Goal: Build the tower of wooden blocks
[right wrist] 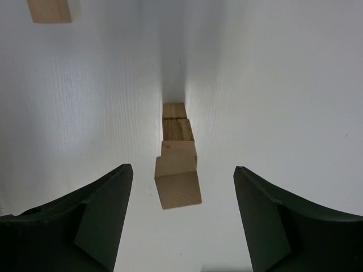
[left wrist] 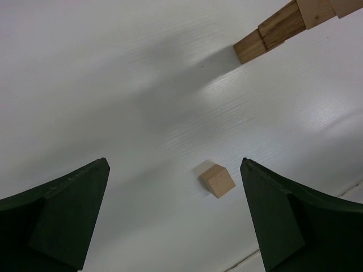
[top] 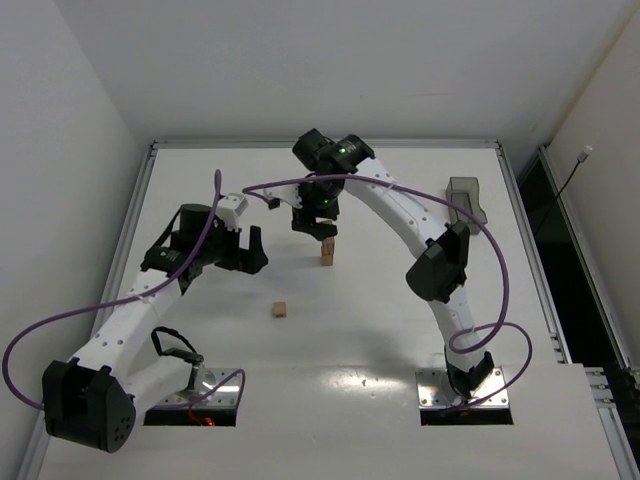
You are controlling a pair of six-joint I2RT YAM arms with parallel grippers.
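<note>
Right gripper [right wrist: 182, 169] is hanging with jaws spread wide above the tower [right wrist: 177, 133], which is standing mid-table, beyond the loose wood block [top: 280, 310]. Any sideways drift is risking a finger clipping the top cube [right wrist: 178, 190], toppling the column.
</note>
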